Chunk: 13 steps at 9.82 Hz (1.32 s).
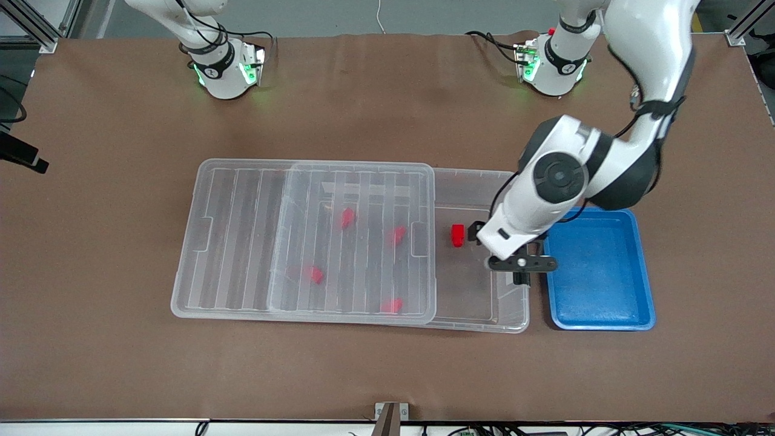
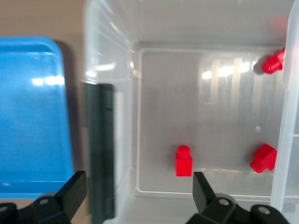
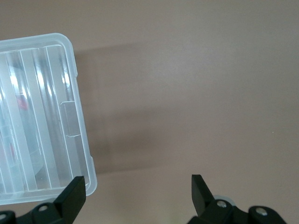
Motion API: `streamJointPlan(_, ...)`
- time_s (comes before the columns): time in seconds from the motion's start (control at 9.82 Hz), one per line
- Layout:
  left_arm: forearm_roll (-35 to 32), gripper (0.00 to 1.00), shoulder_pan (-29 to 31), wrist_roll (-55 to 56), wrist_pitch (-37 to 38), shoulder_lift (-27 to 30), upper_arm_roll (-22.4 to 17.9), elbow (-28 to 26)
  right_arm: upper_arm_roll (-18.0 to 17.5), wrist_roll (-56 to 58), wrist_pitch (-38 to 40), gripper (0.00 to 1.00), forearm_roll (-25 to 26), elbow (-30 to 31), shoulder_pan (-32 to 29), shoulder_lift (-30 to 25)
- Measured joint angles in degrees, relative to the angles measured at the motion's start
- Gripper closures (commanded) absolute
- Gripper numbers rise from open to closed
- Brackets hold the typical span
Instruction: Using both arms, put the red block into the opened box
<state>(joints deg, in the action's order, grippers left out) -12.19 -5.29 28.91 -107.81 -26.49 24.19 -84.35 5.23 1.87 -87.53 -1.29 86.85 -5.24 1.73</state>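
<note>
Red block lies free on the floor of the box, in its uncovered end. Left gripper hangs above it, spread wide and empty, its arm bent over the blue tray. Right gripper, also spread wide, waits over bare tabletop.

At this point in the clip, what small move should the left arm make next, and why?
Probably lift the left gripper straight up and out of the box. Its fingers are open and empty, and the red block already lies on the box floor in the part the slid-aside lid leaves uncovered. The right gripper waits, open, over bare table by the lid's corner.
</note>
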Motion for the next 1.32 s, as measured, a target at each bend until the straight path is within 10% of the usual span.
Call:
streamJointPlan(0.1,-0.07,0.00,1.78,-1.03,3.63,2.12,-0.13,2.59,0.05,0.36,0.01,0.04,0.00,0.04,-0.06,0.03)
streamJointPlan(0.41,0.15,0.00,9.17,-8.62,9.78,8.48,-0.21,7.08,0.09,3.65,0.11,0.90,-0.01,1.44,-0.06,0.50)
streamJointPlan(0.51,0.54,0.00,10.83,-10.64,11.28,11.13,-0.22,7.55,0.04,6.37,-0.69,1.00,-0.07,3.35,-0.02,1.21)
streamJointPlan(0.92,4.22,0.00,13.72,-14.46,19.44,19.73,-1.51,7.44,-0.53,12.21,-11.59,1.00,-0.18,9.26,3.42,11.81)
streamJointPlan(1.32,11.05,0.00,11.51,-23.07,22.69,26.81,-11.46,-0.54,-1.55,17.83,-16.56,1.00,-3.56,9.91,5.97,20.32)
